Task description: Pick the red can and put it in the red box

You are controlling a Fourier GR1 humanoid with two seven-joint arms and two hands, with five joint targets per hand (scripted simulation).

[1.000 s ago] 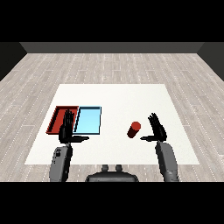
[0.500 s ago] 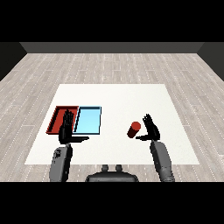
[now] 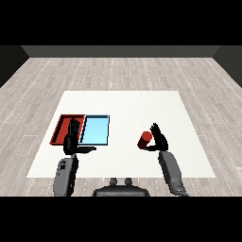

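Red tray (image 3: 60,128) placed at the left of white table (image 3: 127,106), nothing seen inside, left hand (image 3: 72,140) held over its near corner with fingers straight, light blue tray (image 3: 96,130) touching beside, also unfilled, red can (image 3: 145,139) standing on the table well apart, right hand (image 3: 159,139) just beside it, fingers spread wide.

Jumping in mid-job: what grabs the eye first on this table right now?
The red can right of centre, with the right hand open right beside it, not yet curled round it. Then the red tray and light blue tray side by side at left, the left hand open over them.
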